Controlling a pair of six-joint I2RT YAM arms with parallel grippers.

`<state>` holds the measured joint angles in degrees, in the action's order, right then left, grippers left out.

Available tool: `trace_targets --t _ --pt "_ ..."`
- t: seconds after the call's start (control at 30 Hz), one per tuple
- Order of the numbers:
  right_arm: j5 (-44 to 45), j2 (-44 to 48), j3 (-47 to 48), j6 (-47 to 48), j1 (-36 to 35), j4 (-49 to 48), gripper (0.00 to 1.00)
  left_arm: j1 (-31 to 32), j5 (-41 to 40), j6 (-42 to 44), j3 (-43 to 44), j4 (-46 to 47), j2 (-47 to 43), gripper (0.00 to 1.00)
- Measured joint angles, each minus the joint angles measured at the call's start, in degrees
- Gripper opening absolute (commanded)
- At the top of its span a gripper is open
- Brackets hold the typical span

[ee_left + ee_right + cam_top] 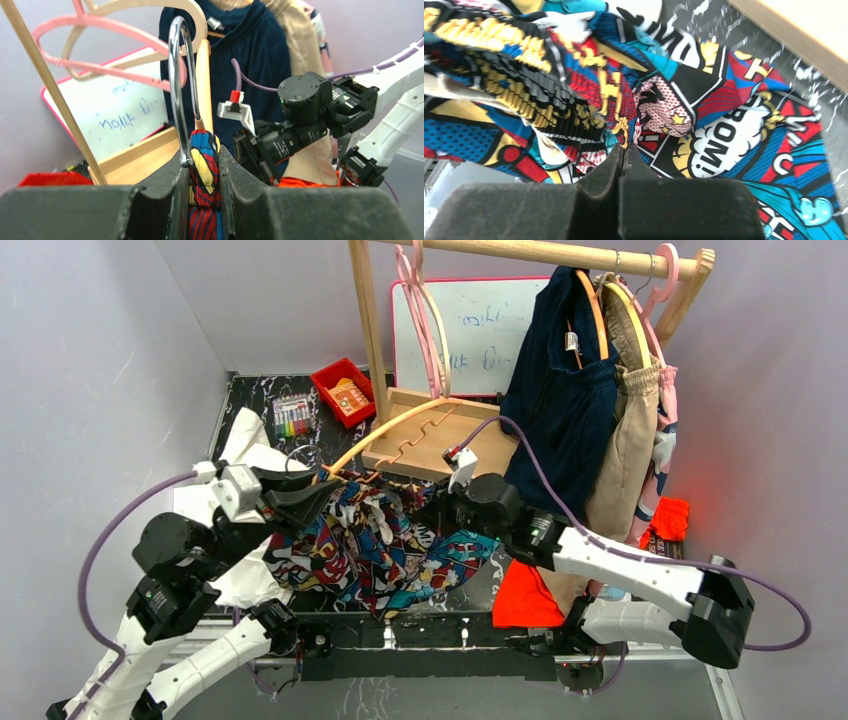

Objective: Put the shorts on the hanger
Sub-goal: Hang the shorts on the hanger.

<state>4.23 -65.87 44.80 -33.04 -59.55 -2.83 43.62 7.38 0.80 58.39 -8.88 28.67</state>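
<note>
Shorts [370, 540] lie bunched between the two grippers, one fold rising into the left gripper [202, 165], which clamps narrowly on it together with the neck of the hanger [204, 85], probably to steady both. Right gripper [624, 150] is fully closed, tips against the cloth just ahead; whether it pinches a fold, cannot tell.

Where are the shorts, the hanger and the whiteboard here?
shorts [370, 540], top view, middle of the crumpled fabric.
hanger [203, 85], left wrist view, its orange neck.
whiteboard [470, 340], top view, its white face.
</note>
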Motion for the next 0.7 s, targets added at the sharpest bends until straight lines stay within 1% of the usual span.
trace_targets --t 0.13,0.27,0.4,0.47,0.53,0.63,0.7 --pt "-0.31 6.29 3.50 3.85 0.00 3.34 0.00 0.00 2.62 0.09 3.82 -1.05 -0.52 0.00" --pt "0.70 12.00 7.89 6.86 0.00 7.85 0.00 -0.02 5.16 0.28 5.31 -1.86 -2.40 0.00" --pt "3.85 12.94 16.85 10.45 -0.11 16.46 0.00 -0.02 7.91 0.09 5.84 -1.86 -2.51 0.00" --pt "4.85 12.74 22.38 11.98 -0.11 19.08 0.00 -0.02 9.44 -0.13 6.58 -1.77 -1.73 0.00" --pt "5.38 13.22 26.45 13.16 -0.11 19.39 0.00 0.00 10.99 -0.48 7.30 -1.36 -0.85 0.00" --pt "6.05 15.52 25.44 13.46 -0.11 18.80 0.00 0.00 13.25 -1.29 7.32 -0.96 -0.39 0.00" --pt "6.54 18.53 20.04 12.41 -0.11 18.08 0.00 0.00 14.64 -2.03 6.40 -0.92 -0.72 0.00"
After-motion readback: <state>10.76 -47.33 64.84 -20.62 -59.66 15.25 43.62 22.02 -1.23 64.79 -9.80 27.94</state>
